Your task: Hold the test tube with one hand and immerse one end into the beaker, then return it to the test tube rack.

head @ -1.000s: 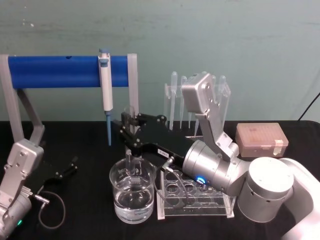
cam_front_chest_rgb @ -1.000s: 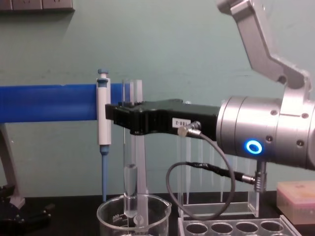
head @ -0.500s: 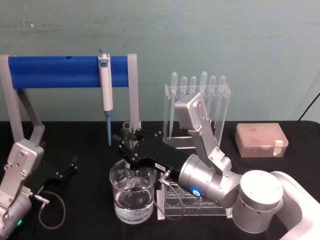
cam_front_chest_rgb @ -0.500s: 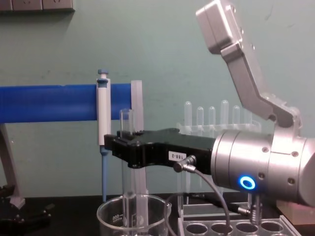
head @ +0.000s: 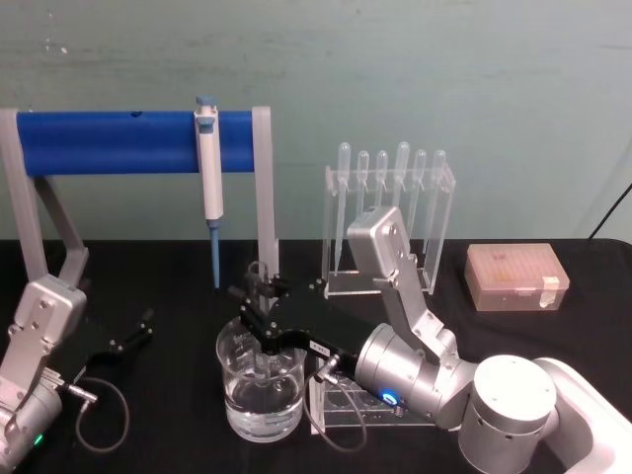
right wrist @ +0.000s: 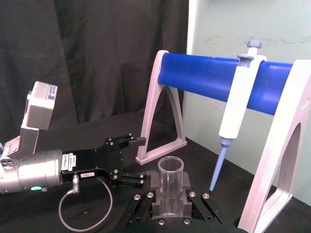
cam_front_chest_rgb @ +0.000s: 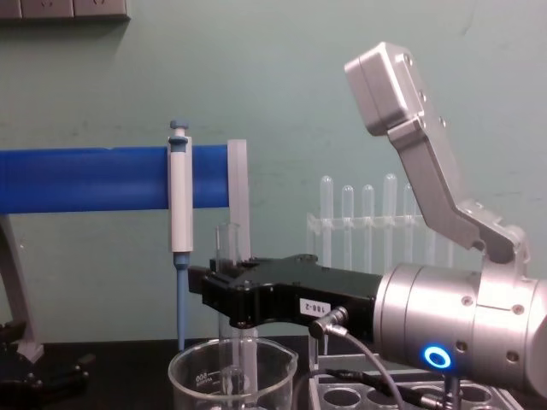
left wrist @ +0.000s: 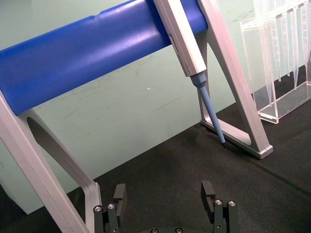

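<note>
Chest view: right gripper [cam_front_chest_rgb: 225, 292] clamps the upright test tube [cam_front_chest_rgb: 226, 243] just below its rim, lower end down inside the beaker [cam_front_chest_rgb: 184, 380]. Glass looks thin, slick and brittle, so a gentle hold near the top suits. Alongside, the left gripper [head: 133, 333] lies parked, jaws wide.

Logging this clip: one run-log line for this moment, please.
phase: dipping | right gripper: shut on test tube, lower end in beaker | left gripper: open, parked
</note>
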`<action>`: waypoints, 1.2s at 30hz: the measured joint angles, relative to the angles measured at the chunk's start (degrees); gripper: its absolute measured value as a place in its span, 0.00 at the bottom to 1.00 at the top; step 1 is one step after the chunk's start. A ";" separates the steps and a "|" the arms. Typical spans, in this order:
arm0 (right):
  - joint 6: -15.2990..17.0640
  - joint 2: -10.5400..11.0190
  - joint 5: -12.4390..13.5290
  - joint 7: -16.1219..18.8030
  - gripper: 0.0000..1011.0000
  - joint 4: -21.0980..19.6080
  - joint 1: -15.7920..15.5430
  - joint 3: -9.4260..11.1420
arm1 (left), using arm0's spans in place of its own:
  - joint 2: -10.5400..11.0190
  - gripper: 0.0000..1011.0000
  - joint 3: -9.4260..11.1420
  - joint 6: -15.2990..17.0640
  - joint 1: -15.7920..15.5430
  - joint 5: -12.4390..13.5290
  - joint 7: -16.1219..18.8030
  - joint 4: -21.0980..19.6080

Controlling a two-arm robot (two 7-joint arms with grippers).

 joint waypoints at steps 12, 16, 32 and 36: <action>-0.52 -0.38 -0.47 0.56 0.22 1.49 -0.50 0.23 | 0.00 0.99 0.00 0.00 0.00 0.00 0.00 0.00; -0.58 -0.47 -0.64 0.65 0.22 1.75 -0.58 0.25 | 0.00 0.99 0.00 0.00 0.00 0.00 0.00 0.00; -0.60 -0.52 -1.03 0.61 0.22 1.77 -0.67 0.30 | 0.00 0.99 0.00 0.00 0.00 0.00 0.00 0.00; -0.58 -0.51 -1.01 0.61 0.22 1.78 -0.65 0.29 | 0.00 0.99 0.00 0.00 0.00 0.00 0.00 0.00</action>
